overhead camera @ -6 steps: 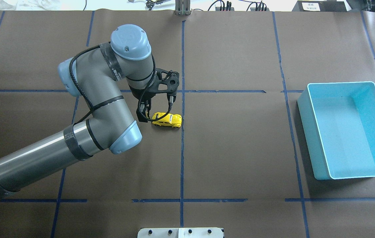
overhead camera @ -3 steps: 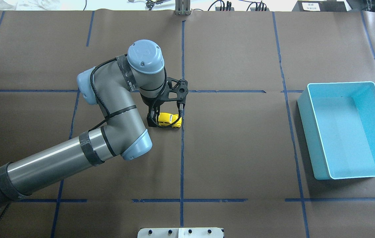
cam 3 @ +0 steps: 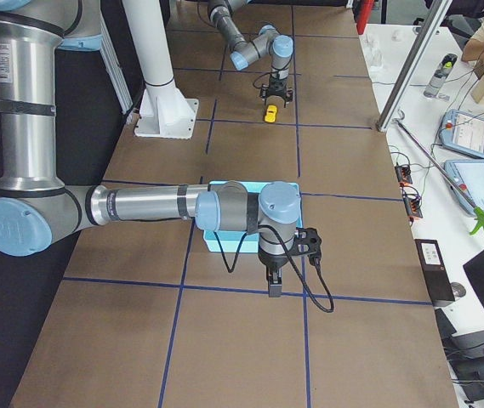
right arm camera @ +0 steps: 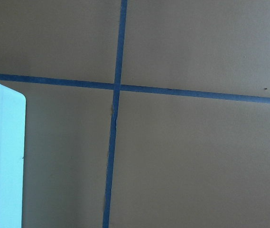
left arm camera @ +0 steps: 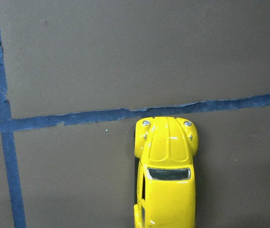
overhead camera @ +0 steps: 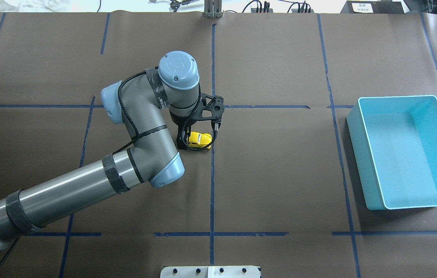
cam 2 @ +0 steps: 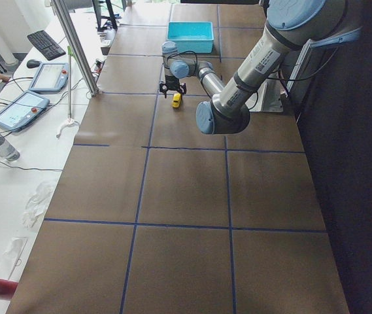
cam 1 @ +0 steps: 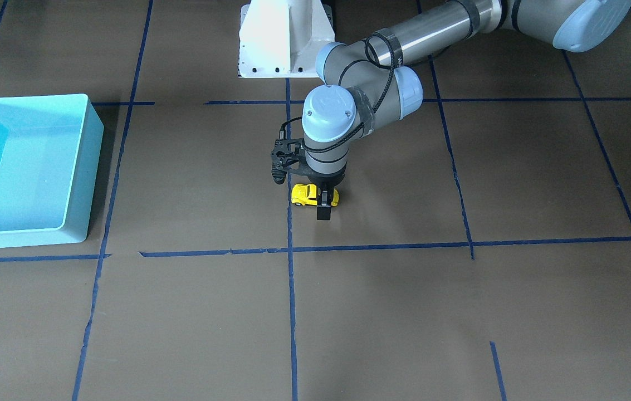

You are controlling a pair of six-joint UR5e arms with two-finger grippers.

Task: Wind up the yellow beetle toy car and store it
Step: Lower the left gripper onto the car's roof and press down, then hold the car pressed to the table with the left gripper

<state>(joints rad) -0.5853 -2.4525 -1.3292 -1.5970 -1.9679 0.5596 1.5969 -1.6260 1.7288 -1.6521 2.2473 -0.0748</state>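
Tabletop [overhead camera: 280,173] holds yellow beetle toy car [overhead camera: 199,139], nose toward bin [overhead camera: 363,154].

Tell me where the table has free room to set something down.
Free: the wide stretch between the toy car and the bin, and the far squares beyond the car. Crowded: around the car, under the left tool.

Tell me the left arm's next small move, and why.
Probably lower the left tool further around the yellow beetle toy car. The car stands on the table. The tool sits low over its rear half, apparently open, with one finger beside its body, so going lower to grip it for winding seems next.
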